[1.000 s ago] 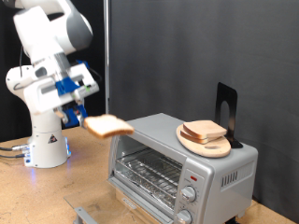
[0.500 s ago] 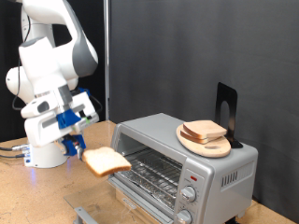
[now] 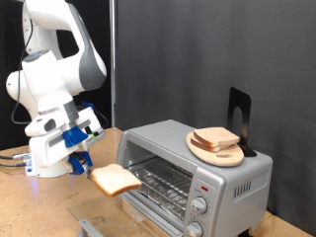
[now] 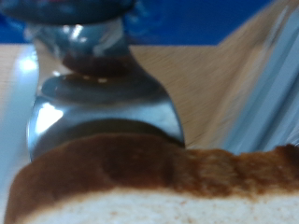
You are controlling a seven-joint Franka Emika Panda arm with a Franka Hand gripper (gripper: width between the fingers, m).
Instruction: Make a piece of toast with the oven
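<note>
The gripper [image 3: 87,161] is clamping the piece of toast [image 3: 116,179] by its crust edge, level before the oven [image 3: 188,168] opening; light, soft, probably crushable

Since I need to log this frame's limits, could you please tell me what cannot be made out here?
- Pincer, exterior view: its fingers are too small and hidden behind the toast, so the grip itself is unclear.
- Toast, wrist view: cut off by the frame's edge, blurred.
- Oven: door hidden at the exterior view's bottom; knob markings too small to read.
- Bread on the board: count unclear, slices overlap.
</note>
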